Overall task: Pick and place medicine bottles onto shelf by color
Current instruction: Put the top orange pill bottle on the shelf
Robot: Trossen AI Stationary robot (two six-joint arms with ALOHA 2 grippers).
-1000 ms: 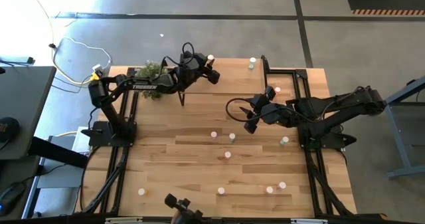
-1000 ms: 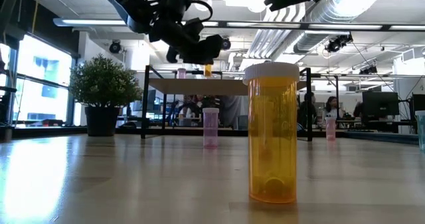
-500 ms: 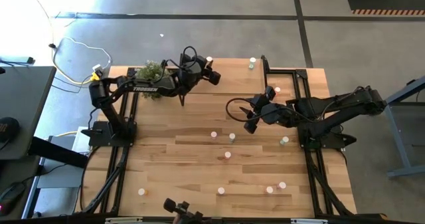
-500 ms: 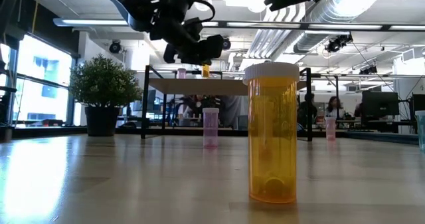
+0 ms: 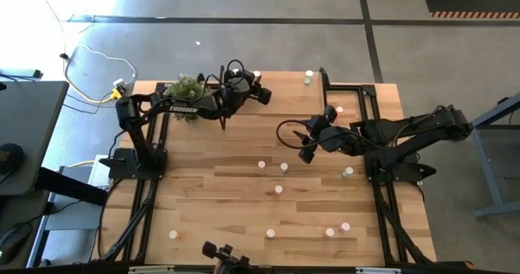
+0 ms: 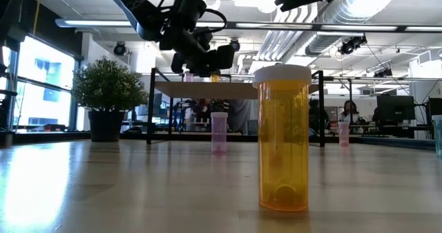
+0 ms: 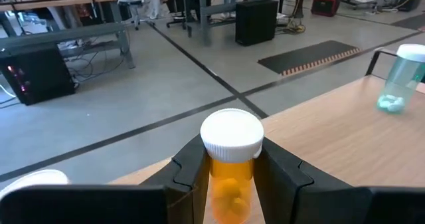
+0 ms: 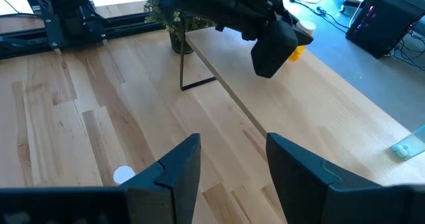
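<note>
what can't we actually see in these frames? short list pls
- Shelf top: low view sees it edge-on, and the left gripper covers part of it; the bottles standing there can't be counted.
- Orange bottle held by the left gripper: its base is hidden between the fingers in the left wrist view, so its gap to the shelf is unclear.
- Table bottles: dot-sized in the high view, colours uncertain.
- Right gripper: open, nothing between the fingers.

A green potted plant (image 5: 185, 88) stands at the wooden table's (image 5: 227, 193) far left corner; a white cable (image 5: 97, 63) trails across the grey floor (image 5: 244, 2)
</note>
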